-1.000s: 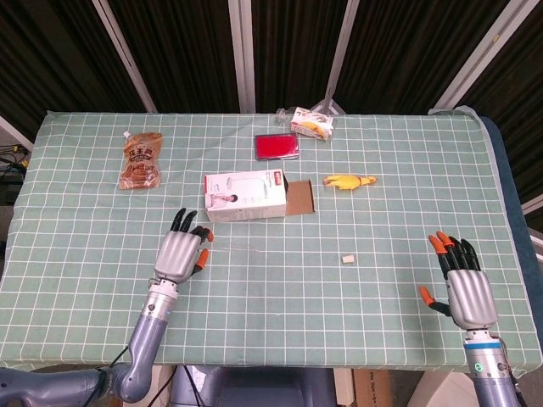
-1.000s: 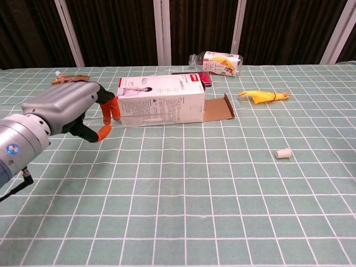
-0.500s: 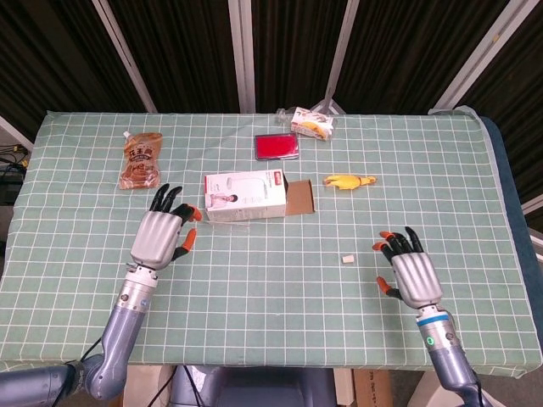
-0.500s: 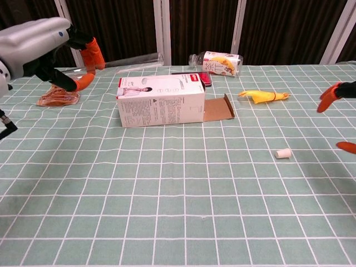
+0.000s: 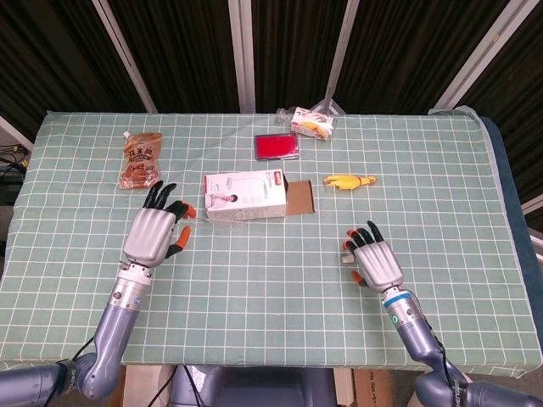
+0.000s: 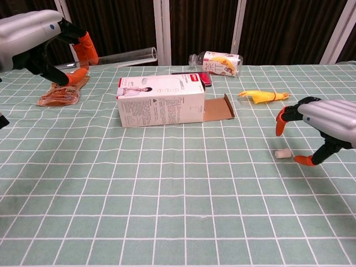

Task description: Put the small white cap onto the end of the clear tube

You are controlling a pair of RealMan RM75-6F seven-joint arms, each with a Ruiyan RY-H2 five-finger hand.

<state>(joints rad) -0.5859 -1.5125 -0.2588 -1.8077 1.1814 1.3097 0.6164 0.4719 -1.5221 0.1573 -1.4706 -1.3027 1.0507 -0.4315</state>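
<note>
My left hand (image 6: 41, 41) is raised at the left and grips one end of the clear tube (image 6: 125, 56), which points right, level, above the table's far side. In the head view the left hand (image 5: 154, 232) shows left of the white box, and the tube is too faint to make out. The small white cap (image 6: 283, 153) lies on the green cloth right of centre. My right hand (image 6: 328, 123) hovers just right of it, fingers spread, thumb tip beside the cap without touching it. From above, the right hand (image 5: 376, 264) partly covers the cap (image 5: 345, 259).
A white carton (image 5: 246, 195) with its flap open lies mid-table. A yellow toy chicken (image 5: 349, 181) lies to its right. A red case (image 5: 277, 146) and a bottle (image 5: 310, 125) lie at the back. A brown pouch (image 5: 142, 158) lies at the far left.
My right hand has come in from the front right to just beside the cap. My left hand has risen from the cloth with the tube and now holds it up, nearly still.
</note>
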